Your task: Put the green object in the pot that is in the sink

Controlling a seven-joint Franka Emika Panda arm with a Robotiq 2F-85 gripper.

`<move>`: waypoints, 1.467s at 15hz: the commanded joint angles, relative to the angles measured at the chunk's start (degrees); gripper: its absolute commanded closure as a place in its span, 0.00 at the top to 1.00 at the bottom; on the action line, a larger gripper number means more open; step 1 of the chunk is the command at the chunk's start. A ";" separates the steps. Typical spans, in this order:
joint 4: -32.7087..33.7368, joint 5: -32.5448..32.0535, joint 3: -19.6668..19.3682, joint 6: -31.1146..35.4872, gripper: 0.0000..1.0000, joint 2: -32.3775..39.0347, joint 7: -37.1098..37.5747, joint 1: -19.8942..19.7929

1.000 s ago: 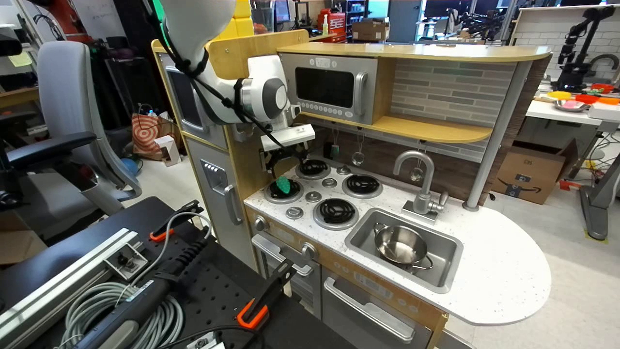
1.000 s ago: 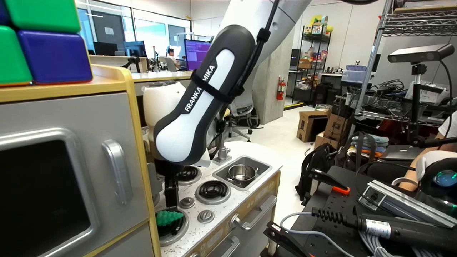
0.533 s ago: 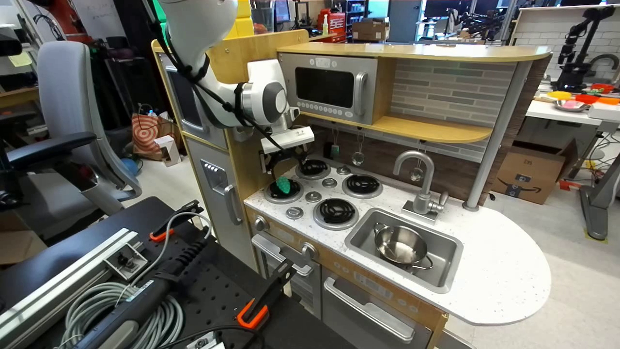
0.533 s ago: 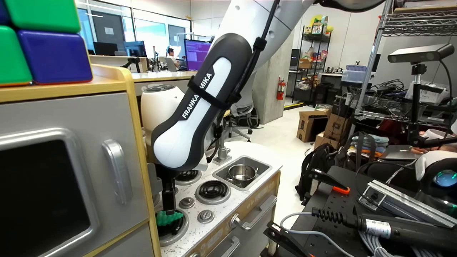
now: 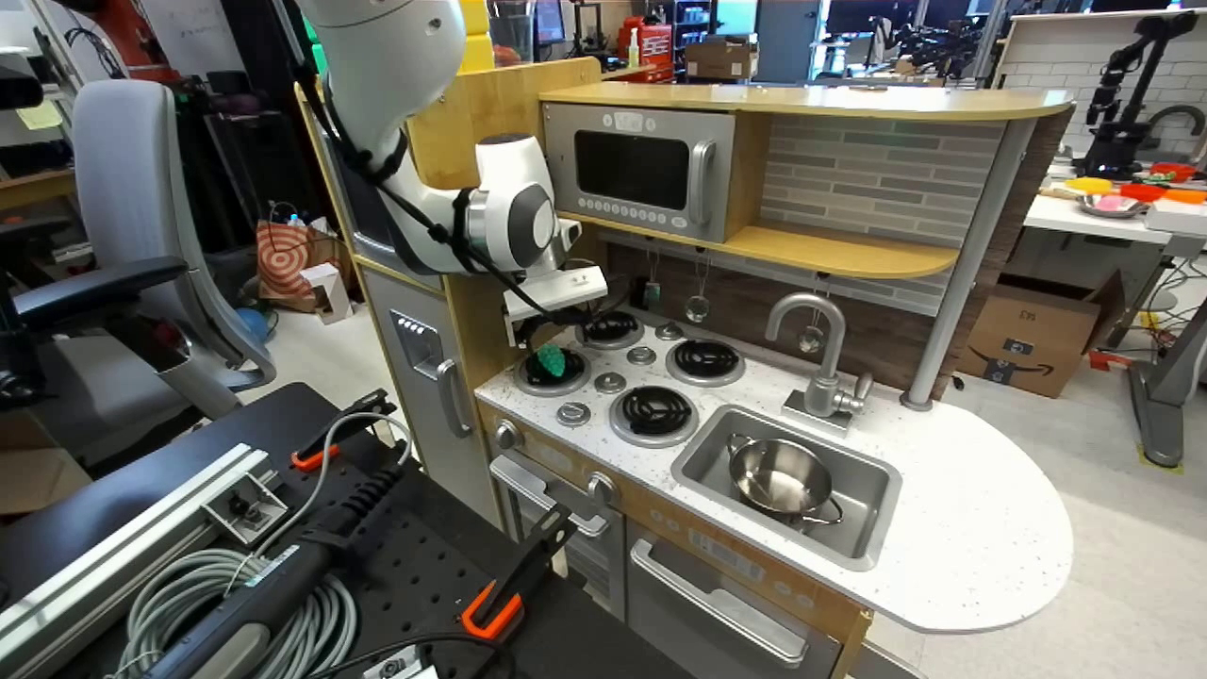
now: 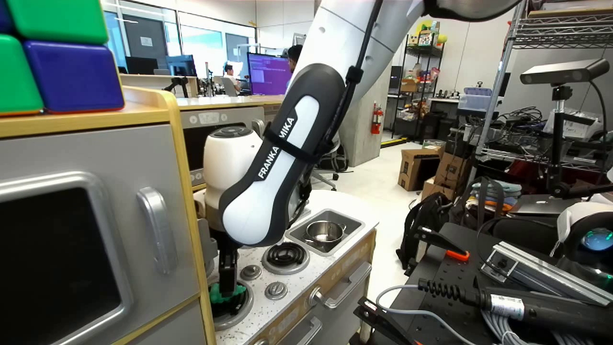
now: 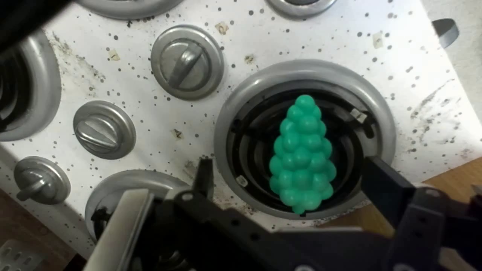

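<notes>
The green object (image 7: 302, 158), a tapered body of rounded lobes, lies on the black coil of a stove burner (image 7: 305, 69), within the metal rim. In the wrist view, its narrow end points away from the gripper (image 7: 289, 167). The gripper's fingers (image 7: 388, 188) are spread, one on each side of the object, with a visible gap at both sides. In an exterior view, a finger covers part of the object. A control knob (image 7: 187, 62) is mounted near the burner.

The burner is set in the speckled white countertop (image 5: 971, 509), beside the tall cabinet (image 5: 415, 297). A further burner (image 5: 653, 415) lies between it and the sink (image 5: 872, 509). The pot (image 5: 778, 471) stands inside the sink, mouth upward, in both exterior views. The faucet (image 5: 824, 391) is mounted just beside the sink. The arm (image 5: 514, 212) reaches down near the microwave (image 5: 632, 170).
</notes>
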 commanded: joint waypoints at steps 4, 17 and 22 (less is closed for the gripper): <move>0.89 -1.25 -0.74 6.91 1.00 4.34 2.41 -0.23; 2.42 -2.27 -1.38 11.00 0.74 5.74 2.61 1.10; 3.06 -2.21 -1.70 10.71 0.33 6.22 2.85 1.36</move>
